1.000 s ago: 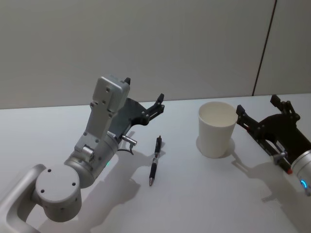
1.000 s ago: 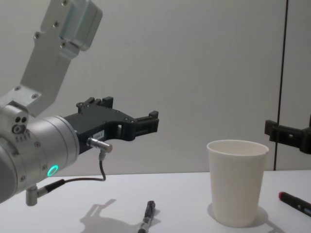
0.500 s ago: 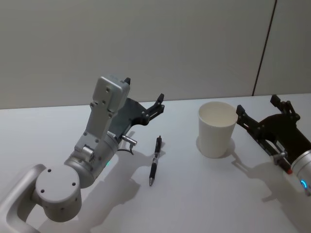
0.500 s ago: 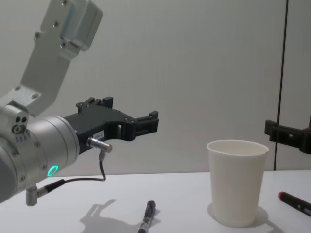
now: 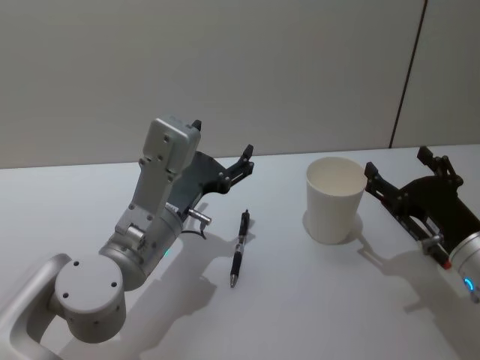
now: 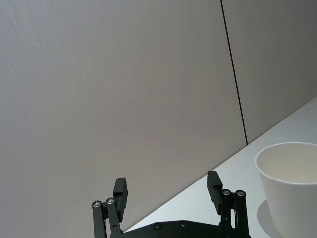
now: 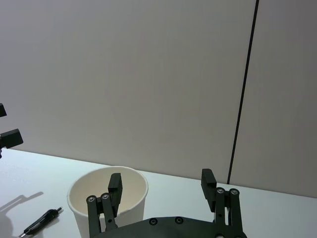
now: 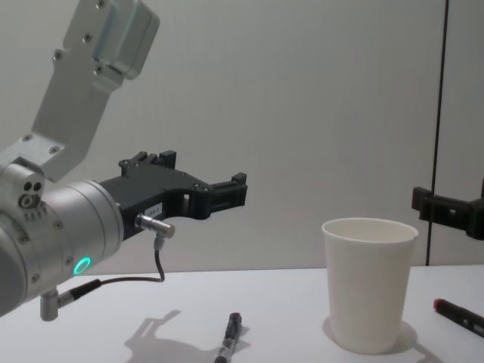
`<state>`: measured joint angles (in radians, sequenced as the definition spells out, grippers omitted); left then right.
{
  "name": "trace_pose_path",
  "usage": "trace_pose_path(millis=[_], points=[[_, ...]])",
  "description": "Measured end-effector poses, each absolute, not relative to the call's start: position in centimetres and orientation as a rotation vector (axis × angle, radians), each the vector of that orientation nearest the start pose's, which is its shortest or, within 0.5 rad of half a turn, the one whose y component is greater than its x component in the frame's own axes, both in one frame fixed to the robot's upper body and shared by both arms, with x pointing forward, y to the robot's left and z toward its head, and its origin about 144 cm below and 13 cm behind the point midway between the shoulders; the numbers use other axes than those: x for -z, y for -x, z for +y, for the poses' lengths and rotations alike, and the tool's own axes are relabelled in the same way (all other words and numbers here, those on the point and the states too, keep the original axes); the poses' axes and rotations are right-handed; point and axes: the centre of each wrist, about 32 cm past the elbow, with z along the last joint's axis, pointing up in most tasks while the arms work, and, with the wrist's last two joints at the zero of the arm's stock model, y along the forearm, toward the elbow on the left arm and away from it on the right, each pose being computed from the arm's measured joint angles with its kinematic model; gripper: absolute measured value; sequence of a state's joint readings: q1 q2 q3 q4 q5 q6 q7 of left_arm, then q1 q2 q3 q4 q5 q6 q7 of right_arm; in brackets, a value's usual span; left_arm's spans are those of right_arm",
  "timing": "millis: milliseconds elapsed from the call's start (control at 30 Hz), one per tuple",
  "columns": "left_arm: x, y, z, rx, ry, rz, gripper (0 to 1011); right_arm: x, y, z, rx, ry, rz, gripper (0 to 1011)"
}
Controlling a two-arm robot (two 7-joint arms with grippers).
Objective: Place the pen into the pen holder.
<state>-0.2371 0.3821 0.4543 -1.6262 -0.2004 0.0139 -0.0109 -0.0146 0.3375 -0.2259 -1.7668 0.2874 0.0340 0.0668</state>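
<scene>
1. The white counter [image 5: 315, 300] carries everything, with a plain grey wall behind it.
2. The left gripper [image 5: 222, 139] is up in the air over the left half of the counter, aimed toward the wall and a bit to the right. Its fingers [image 6: 120, 187] are spread wide with nothing between them. In the chest view it hangs well above the counter, not touching anything.
3. The right gripper [image 5: 396, 163] sits on the right side, just beside the pen holder and pointing past it toward the wall. Its fingers [image 7: 115, 182] are spread wide too and hold nothing.
4. The pen holder [image 5: 335, 199] is a white paper cup standing upright, right of centre, mouth up.
5. The pen [image 5: 238, 247] lies flat on the counter between the left gripper and the pen holder, clear of both. Its long axis runs nearly front to back: the metal tip points at the robot and the clip end points at the wall, leaning slightly right.
6. Compared with a second ago, honestly nothing has changed: both grippers, the pen holder and the pen are in the same spots.
</scene>
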Motion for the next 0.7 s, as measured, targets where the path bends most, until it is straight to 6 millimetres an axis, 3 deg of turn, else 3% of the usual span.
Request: trace_pose_path(millis=[700], points=[[-120.44, -49.20, 19.84, -1.124, -0.061, -0.268, 1001, -118.87, -44.33, -23.71, 1.230, -0.026, -0.075, 1002]])
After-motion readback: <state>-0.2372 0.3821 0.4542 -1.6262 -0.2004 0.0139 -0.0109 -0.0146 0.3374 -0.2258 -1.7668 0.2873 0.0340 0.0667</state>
